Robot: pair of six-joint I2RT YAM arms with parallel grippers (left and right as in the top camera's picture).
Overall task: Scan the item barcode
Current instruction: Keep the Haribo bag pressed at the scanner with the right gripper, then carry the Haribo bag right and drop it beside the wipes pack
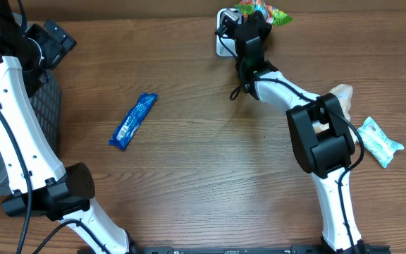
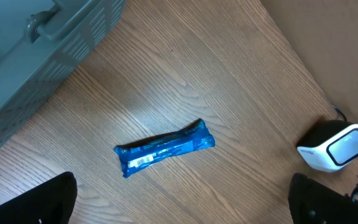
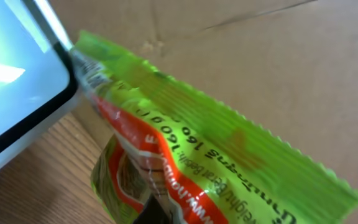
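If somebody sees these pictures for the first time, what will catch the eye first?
The bright green snack bag, pinched in the right hand, is held close beside the white scanner at the far edge of the table. Next comes the blue wrapped bar, lying alone on the wood left of centre.

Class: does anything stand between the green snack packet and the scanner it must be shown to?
Nothing visible does. In the right wrist view the green packet sits right beside the scanner, with no object between them.
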